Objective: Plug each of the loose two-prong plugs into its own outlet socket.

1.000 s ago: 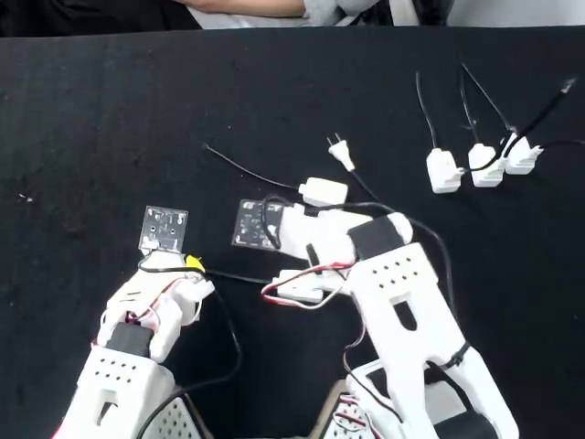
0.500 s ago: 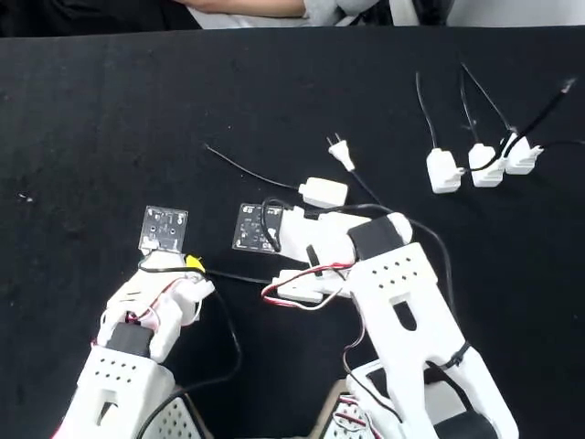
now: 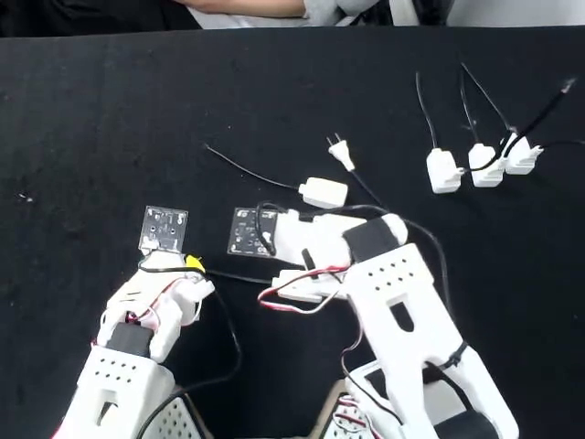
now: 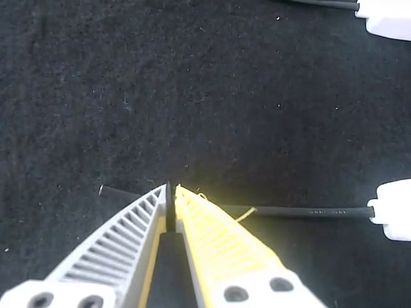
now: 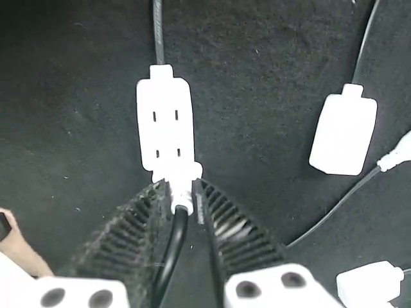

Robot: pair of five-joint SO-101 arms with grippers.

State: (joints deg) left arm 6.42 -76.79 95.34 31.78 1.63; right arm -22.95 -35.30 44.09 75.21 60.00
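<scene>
Black table (image 3: 91,110). Right gripper (image 5: 180,187), the nearer arm, is clenched on the white plug (image 5: 182,200). Outlet socket (image 5: 166,128) lies dead ahead, touching the plug, long axis in line with the fingers; a straight push, I judge. Left gripper (image 4: 173,190), 8 o'clock on the table, pinches the black cord (image 4: 308,210). Right wrist view gives the slot pairs. High view gives a loose plug (image 3: 340,151) at 1 o'clock.

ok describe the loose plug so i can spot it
Start at the middle of the black table, at the white block just beyond the arms. The loose plug lies just past it: small, white, two bare prongs showing, unlike the three blocks to the right.
</scene>
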